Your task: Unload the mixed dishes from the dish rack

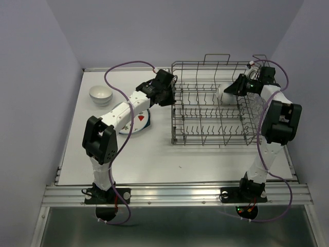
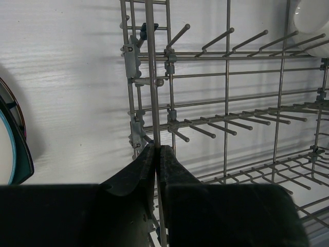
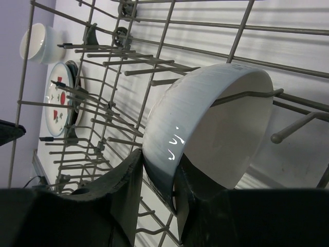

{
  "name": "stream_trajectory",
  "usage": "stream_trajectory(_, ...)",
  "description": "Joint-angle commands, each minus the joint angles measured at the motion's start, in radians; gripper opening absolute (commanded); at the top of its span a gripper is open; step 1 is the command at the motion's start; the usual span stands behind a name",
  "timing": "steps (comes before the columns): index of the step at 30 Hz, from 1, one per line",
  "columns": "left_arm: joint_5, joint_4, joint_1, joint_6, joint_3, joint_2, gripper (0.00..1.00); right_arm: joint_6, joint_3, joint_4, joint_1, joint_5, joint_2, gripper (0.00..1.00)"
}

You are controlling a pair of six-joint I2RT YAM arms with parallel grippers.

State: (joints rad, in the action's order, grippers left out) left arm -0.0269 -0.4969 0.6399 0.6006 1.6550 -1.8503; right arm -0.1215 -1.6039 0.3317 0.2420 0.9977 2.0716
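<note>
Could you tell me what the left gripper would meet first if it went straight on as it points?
The dish rack: the left gripper is shut on the top rim wire of its side wall, so it would likely press into that wall's cross wires first.

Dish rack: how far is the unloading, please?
Done: stacked white bowls and strawberry plate sit on the table outside the dish rack. In hand: right end effector grips the rim of one white bowl inside; left end effector pinches a rack wire. Left: lifting that bowl out; no other dishes apparent inside.
</note>
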Motion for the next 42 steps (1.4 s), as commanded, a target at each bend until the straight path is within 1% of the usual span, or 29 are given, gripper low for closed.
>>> stream_trajectory(1, -0.015, -0.009, 0.010, 0.002, -0.027, -0.013, 0.00, -0.087, -0.086, -0.080, -0.020, 0.131, -0.016, 0.01)
stream_trajectory(10, -0.030, -0.014, 0.010, 0.027, -0.027, -0.013, 0.00, -0.165, -0.204, -0.138, -0.010, 0.245, -0.030, 0.01)
stream_trajectory(17, -0.039, -0.031, 0.010, 0.033, -0.009, -0.030, 0.00, -0.242, -0.245, -0.209, -0.001, 0.352, -0.036, 0.01)
stream_trajectory(20, -0.051, -0.037, 0.010, 0.041, -0.008, -0.029, 0.00, -0.314, -0.223, -0.301, -0.001, 0.407, -0.056, 0.01)
stream_trajectory(21, -0.056, -0.038, 0.010, 0.042, -0.006, -0.030, 0.00, -0.335, -0.205, -0.378, -0.001, 0.413, -0.068, 0.01)
stream_trajectory(29, -0.077, -0.072, 0.010, 0.071, 0.019, -0.053, 0.00, -0.400, -0.200, -0.465, 0.008, 0.452, -0.067, 0.01)
stream_trajectory(33, -0.088, -0.086, 0.010, 0.080, 0.035, -0.063, 0.00, -0.449, -0.186, -0.577, 0.008, 0.498, -0.056, 0.01)
stream_trajectory(35, -0.091, -0.092, 0.010, 0.082, 0.042, -0.067, 0.00, -0.483, -0.179, -0.598, 0.008, 0.492, -0.061, 0.01)
stream_trajectory(37, -0.090, -0.095, 0.010, 0.082, 0.049, -0.070, 0.00, -0.545, -0.166, -0.677, 0.008, 0.509, -0.065, 0.01)
stream_trajectory(38, -0.093, -0.101, 0.010, 0.080, 0.052, -0.070, 0.00, -0.584, -0.137, -0.736, 0.008, 0.524, -0.077, 0.01)
stream_trajectory(39, -0.088, -0.103, 0.010, 0.080, 0.060, -0.070, 0.00, -0.648, -0.110, -0.943, 0.008, 0.527, -0.087, 0.01)
stream_trajectory(40, -0.091, -0.107, 0.010, 0.077, 0.068, -0.070, 0.00, -0.881, -0.078, -1.103, 0.008, 0.535, -0.093, 0.01)
stream_trajectory(41, -0.093, -0.109, 0.009, 0.074, 0.074, -0.069, 0.01, -1.050, -0.053, -1.316, 0.008, 0.541, -0.091, 0.01)
stream_trajectory(42, -0.091, -0.111, 0.009, 0.074, 0.081, -0.069, 0.03, -1.213, -0.041, -1.725, 0.008, 0.541, -0.071, 0.01)
